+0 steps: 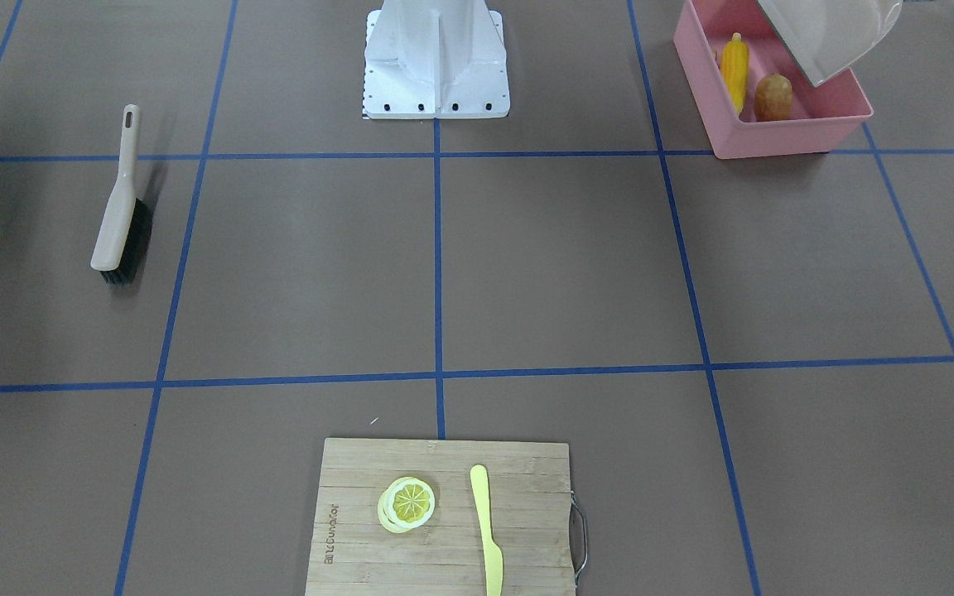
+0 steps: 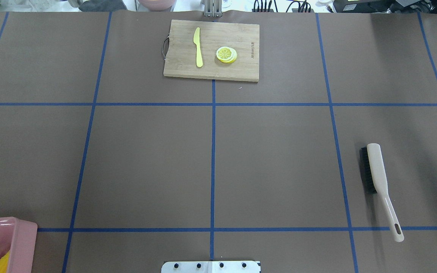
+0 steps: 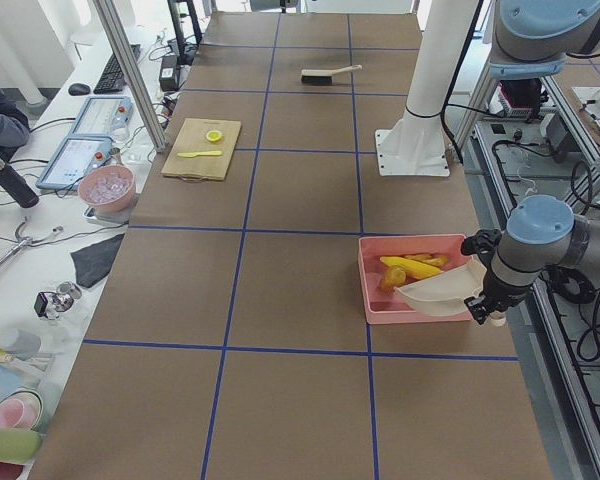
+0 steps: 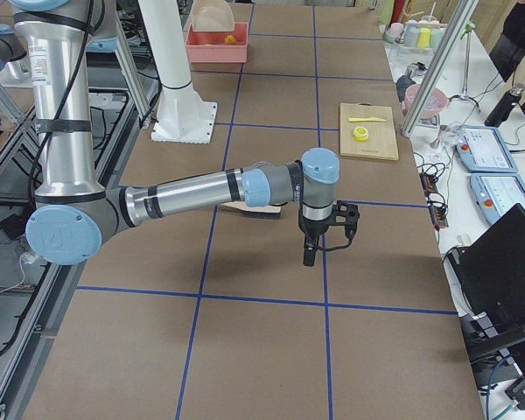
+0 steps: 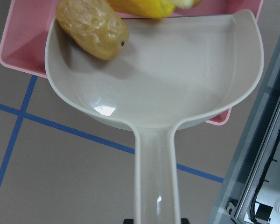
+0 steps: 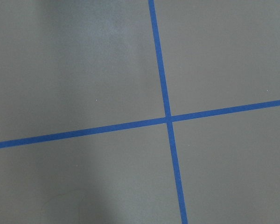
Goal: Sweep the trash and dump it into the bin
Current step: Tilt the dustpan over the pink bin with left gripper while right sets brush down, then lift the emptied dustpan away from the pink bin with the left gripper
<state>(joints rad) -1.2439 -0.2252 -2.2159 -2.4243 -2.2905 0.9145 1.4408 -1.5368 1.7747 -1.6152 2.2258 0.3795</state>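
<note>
**Trash.** Yellow toy corn cob and brown oval toy potato, side by side inside the bin. They are just ahead of the left jaws, and the potato is at the dustpan's lip.

**Bin.** Pink rectangular plastic tub on the bench, directly ahead of and below the left jaws.

**Dustpan.** Beige plastic dustpan with a long handle, raised off the bench and tipped mouth-first over the bin's rim.

**Left jaws.** Clenched on the end of the dustpan handle, at the bench edge on the near side of the bin.

**Right jaws.** Pointing down over bare bench, above a crossing of blue tape lines, well apart from the bin. They are released.

**Brush.** Beige-handled hand brush with black bristles, flat on the right arm's side of the bench, far from the left jaws.

**Board.** Rectangular bamboo cutting board at the bench's far edge, well apart from both jaws. It carries a yellow lemon slice and, beside it and apart, a pale yellow plastic knife.
</note>
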